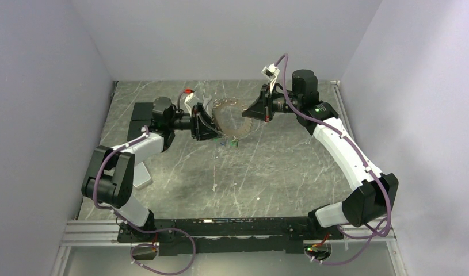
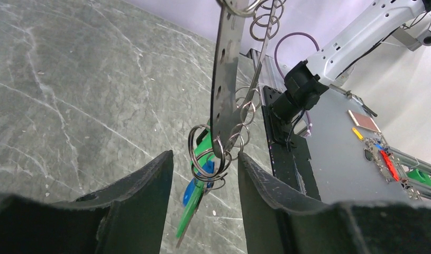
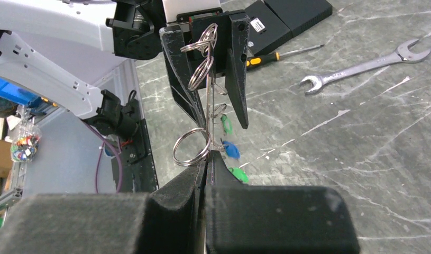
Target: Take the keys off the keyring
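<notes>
The keyring [image 1: 239,133], a large thin metal ring, hangs in the air between my two grippers. My right gripper [image 3: 208,159] is shut on its edge [image 3: 209,108]. Several small split rings [image 2: 210,159] hang on it, carrying the keys: two green ones [image 2: 192,209] and a blue one [image 2: 194,188]. They also show in the right wrist view, blue [image 3: 230,149] and green [image 3: 238,174]. My left gripper [image 2: 205,159] is open, one finger on each side of the small rings and the ring's edge [image 2: 223,79], touching neither that I can see.
A silver wrench [image 3: 361,66] and a screwdriver [image 3: 276,54] lie on the marble table beyond the grippers. Black boxes [image 3: 287,16] sit at the back left [image 1: 143,112]. Grey walls close in the table on three sides.
</notes>
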Controlling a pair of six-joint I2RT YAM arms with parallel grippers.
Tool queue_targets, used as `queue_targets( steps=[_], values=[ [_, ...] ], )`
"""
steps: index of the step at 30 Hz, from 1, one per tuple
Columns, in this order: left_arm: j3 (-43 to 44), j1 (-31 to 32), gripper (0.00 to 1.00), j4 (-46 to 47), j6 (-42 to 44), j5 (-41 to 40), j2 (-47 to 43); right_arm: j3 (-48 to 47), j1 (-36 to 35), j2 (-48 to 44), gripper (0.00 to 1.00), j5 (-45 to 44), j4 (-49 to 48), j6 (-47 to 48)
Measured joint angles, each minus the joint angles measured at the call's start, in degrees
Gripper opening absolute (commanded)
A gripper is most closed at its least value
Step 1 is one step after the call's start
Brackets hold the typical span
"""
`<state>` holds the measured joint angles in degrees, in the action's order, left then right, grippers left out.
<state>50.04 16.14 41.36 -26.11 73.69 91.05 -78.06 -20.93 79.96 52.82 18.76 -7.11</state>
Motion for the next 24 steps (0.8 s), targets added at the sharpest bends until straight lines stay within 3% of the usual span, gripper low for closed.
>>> queue_targets(
  steps=[14, 24],
  values=[
    [-0.1, 0.7, 0.39, -0.6, 1.5, 0.2, 0.7, 0.0, 1.1, 0.0, 0.0, 0.3, -1.0, -1.5],
    [-0.1, 1.6, 0.24, -2.3, 2.9, 0.2, 0.7, 0.0, 1.7, -0.1, 0.0, 1.2, -2.3, -2.4]
  ],
)
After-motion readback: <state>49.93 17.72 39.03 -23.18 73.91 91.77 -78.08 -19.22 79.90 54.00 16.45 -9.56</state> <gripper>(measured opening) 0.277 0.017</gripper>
